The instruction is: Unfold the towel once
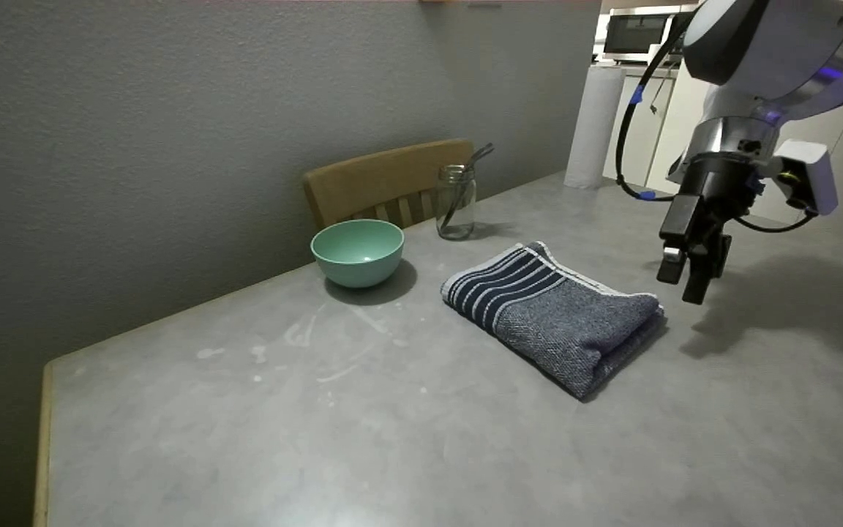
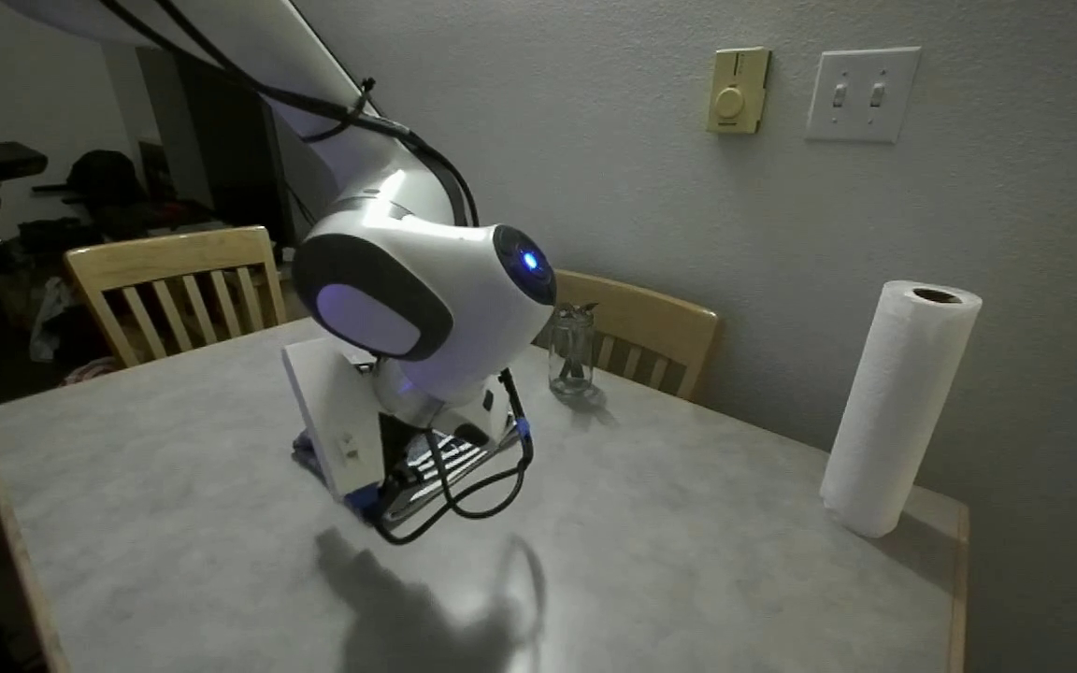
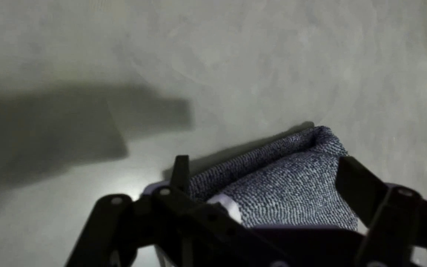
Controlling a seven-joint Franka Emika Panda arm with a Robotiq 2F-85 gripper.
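Much open table (image 1: 282,432) between towel (image 1: 549,315) and edge (image 1: 44,439).

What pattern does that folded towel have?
The towel is mottled blue-grey, with pale stripes on a navy band at one end; clearest in an exterior view.

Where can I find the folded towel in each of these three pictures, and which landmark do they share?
In an exterior view: towel right of centre, unobstructed.
In an exterior view: towel left of centre, partly hidden behind the arm.
Wrist view: towel low, right of centre, partly hidden by the gripper.
Shared landmark: the grey table, visible in all three.
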